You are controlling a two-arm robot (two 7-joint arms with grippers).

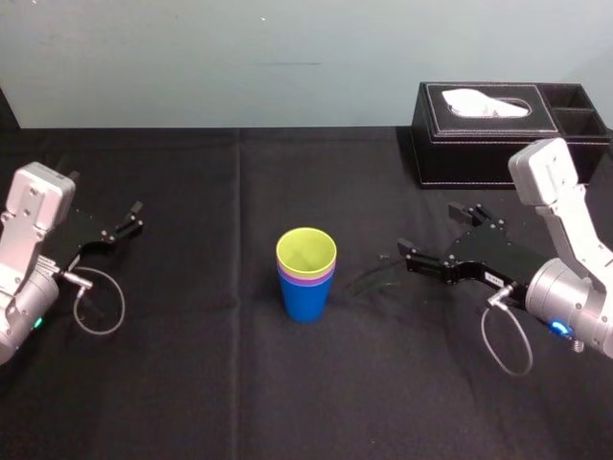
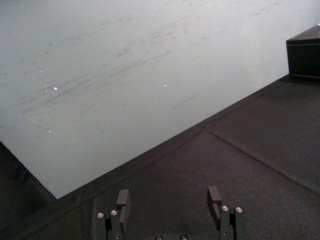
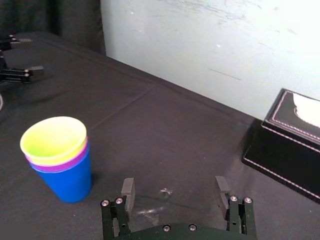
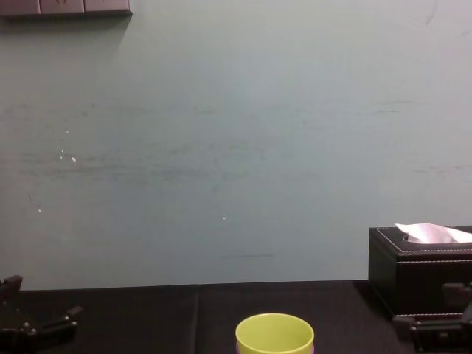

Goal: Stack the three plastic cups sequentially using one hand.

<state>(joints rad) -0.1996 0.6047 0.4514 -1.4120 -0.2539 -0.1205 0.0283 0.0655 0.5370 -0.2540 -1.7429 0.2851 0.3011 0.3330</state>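
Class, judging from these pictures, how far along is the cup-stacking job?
Done: the yellow-green cup sits in the purple cup, which is nested in the blue cup. In hand: nothing; the right gripper is open beside them, the left gripper open farther off. Left: nothing visible.

Bright, even light; soft shadows

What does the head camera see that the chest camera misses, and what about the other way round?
Head view extras: the blue cup at the bottom of the stack, with the purple cup sitting in it.

Chest view extra: a dark panel high on the wall.

Shared: the yellow-green cup on top, the black tissue box, and the left gripper and right gripper, both open and apart from the cups.
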